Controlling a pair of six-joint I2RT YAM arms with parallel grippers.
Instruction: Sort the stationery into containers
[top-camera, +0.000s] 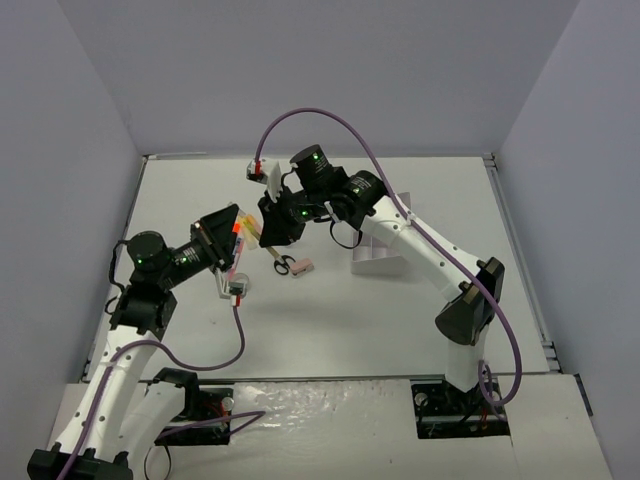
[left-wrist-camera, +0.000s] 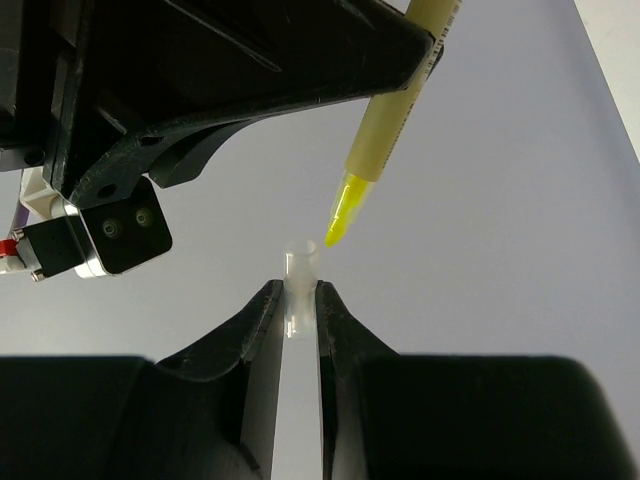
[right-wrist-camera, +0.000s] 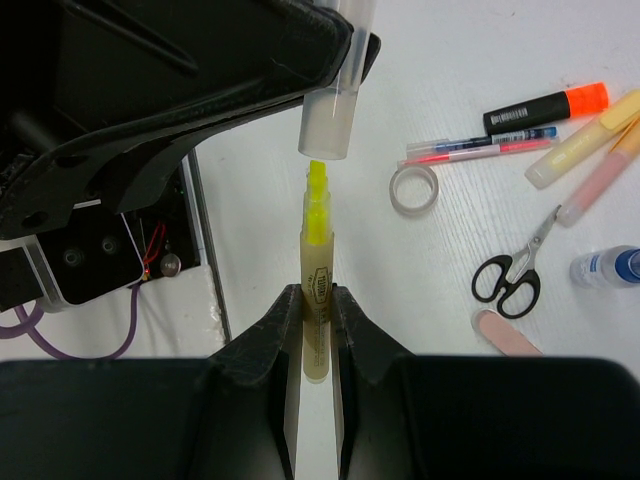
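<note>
A flat white table (top-camera: 330, 330) carries the whole scene. Plain pale grey-lilac panels enclose the table: a back panel (top-camera: 320, 70) at its far edge, a left panel (top-camera: 50, 180) and a right panel (top-camera: 590, 200) along its sides. A thin metal strip (top-camera: 522, 270) lines the table's right edge.

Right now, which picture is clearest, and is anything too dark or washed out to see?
Right wrist view: evenly lit, yellow highlighter and scissors both sharp. Left wrist view: clear cap pale against a plain bright backdrop, left gripper fingers near-black, no detail. Top view: soft light, faint shadows, pink stapler a mere speck.
</note>
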